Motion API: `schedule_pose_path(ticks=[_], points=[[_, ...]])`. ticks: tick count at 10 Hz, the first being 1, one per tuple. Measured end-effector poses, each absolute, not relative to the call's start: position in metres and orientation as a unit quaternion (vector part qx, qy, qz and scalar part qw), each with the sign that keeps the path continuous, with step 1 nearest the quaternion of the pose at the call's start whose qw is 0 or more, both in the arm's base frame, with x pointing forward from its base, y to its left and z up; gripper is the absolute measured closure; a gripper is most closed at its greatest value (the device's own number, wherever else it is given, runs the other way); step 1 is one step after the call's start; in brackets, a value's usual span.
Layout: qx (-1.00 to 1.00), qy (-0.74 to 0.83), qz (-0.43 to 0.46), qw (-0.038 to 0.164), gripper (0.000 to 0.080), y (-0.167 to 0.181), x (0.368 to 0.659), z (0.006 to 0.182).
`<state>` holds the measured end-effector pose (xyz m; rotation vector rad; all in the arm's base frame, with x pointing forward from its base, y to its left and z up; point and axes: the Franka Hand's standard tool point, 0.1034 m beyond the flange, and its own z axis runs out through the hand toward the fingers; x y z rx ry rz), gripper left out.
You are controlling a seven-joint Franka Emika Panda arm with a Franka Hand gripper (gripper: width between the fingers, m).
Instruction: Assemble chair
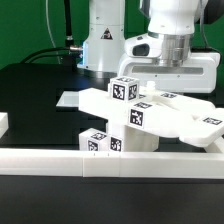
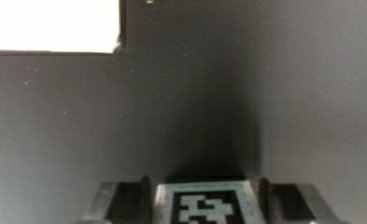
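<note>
Your end effector (image 1: 150, 92) is down low behind the cluster of white chair pieces (image 1: 150, 118) on the dark worktop (image 1: 40, 85). In the wrist view its two fingers (image 2: 123, 196) flank a tagged block (image 2: 205, 203), though you cannot tell whether they press it. The chair pieces lie stacked just behind the low white border wall (image 1: 60, 158), toward the exterior view's right. No readable writing shows, only black-and-white square tags. The block is cut off at the wrist view's edge, and the pile hides its own lower parts.
</note>
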<state>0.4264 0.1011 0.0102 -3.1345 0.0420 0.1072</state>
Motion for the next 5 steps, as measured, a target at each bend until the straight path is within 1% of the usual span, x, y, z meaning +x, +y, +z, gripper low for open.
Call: schedule_pose_path(ticks=[1, 2, 3, 4, 5], points=[[-0.999, 0.01, 0.037, 0.003, 0.0517, 0.098, 0.429, 0.017], [-0.999, -0.003, 0.044, 0.004, 0.0517, 0.094, 0.432, 0.029], [-0.998, -0.022, 0.056, 0.009, 0.0517, 0.087, 0.442, 0.051], [-0.997, -0.027, 0.067, 0.014, 0.0517, 0.078, 0.46, 0.077], [-0.998, -0.023, 0.062, 0.014, 0.0517, 0.075, 0.475, 0.087]])
